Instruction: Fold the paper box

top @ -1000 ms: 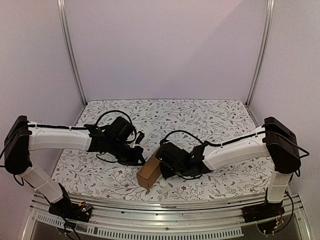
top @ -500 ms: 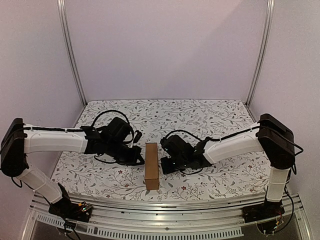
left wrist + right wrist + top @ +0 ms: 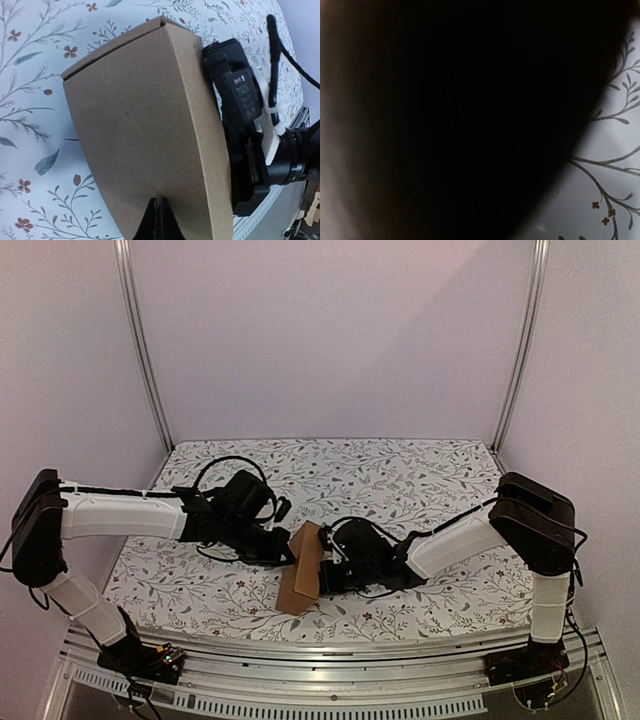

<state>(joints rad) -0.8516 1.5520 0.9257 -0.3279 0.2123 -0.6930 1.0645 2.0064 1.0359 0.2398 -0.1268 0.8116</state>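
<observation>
Soft, even light fills the overhead view, with faint shadow just beside the paper box (image 3: 298, 585). The left wrist view is bright and sharp. The right wrist view is nearly black and blurred, with only a strip of bench (image 3: 615, 165) lit.

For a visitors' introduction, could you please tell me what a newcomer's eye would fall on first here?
First, the plain brown oblong cardboard box, askew near the front middle of the flower-patterned table. It is flanked from either side: the left claw, shut, has its tips against the box's broad face, and the right claw sits close against the opposite side. The right wrist view is almost wholly dark.
</observation>
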